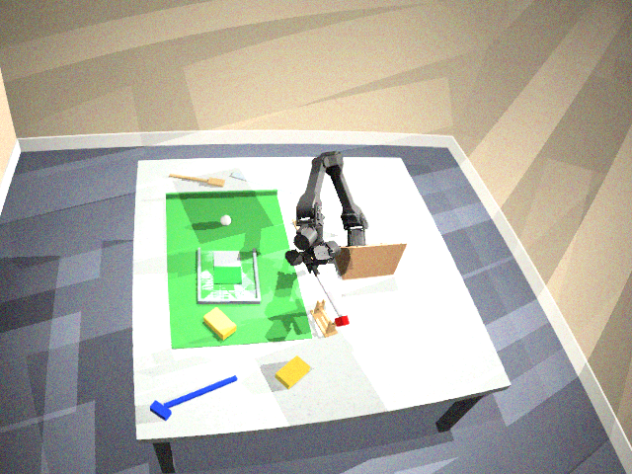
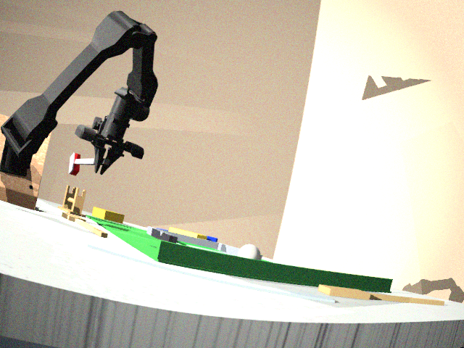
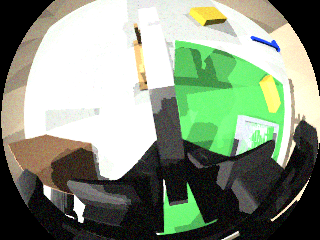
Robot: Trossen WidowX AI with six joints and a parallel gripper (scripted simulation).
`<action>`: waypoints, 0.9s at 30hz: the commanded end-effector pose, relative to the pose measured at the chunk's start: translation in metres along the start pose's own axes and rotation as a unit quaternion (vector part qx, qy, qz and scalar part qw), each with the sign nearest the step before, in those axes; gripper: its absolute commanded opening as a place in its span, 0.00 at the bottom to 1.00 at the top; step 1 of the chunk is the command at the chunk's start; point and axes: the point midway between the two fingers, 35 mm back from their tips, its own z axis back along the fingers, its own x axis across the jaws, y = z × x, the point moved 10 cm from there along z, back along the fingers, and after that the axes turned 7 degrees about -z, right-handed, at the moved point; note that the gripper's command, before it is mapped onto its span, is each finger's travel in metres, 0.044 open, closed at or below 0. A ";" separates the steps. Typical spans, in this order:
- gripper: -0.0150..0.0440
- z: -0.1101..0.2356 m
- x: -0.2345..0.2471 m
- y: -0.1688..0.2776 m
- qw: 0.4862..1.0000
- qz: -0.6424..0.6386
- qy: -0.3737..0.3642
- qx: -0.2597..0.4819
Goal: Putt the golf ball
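Observation:
My gripper [image 1: 312, 266] [image 2: 101, 167] [image 3: 167, 143] is shut on the dark grip of the red putter [image 1: 327, 295] [image 2: 85, 161] [image 3: 152, 47]. It holds the putter in the air, level, above the wooden stand [image 1: 323, 317] [image 2: 73, 200] [image 3: 140, 60]. The putter's red head [image 1: 341, 320] [image 2: 74, 163] points away from the arm. The white golf ball [image 1: 225, 219] [image 2: 249, 251] lies on the green mat [image 1: 184, 316] [image 2: 262, 267] at its far end. The ramp with the raised green [image 1: 227, 274] [image 2: 187, 239] [image 3: 256, 135] stands mid-mat, left of the gripper.
A yellow block [image 1: 219, 323] [image 3: 270, 92] lies on the mat's near end and another yellow block [image 1: 292, 371] [image 3: 207, 15] on the table. A blue putter [image 1: 194, 394] [image 3: 266, 42] lies front left, a wooden putter [image 1: 197, 179] [image 2: 374, 296] behind the mat. The arm's brown base box [image 1: 372, 260] is right.

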 end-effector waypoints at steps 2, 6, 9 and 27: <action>0.25 0.014 -0.017 0.027 0.997 -0.077 0.012 -0.001; 0.25 0.029 -0.031 0.057 0.987 -0.159 0.023 -0.001; 0.25 0.039 -0.039 0.081 0.975 -0.219 0.030 0.001; 0.25 0.088 -0.041 0.239 0.823 -0.563 0.077 0.025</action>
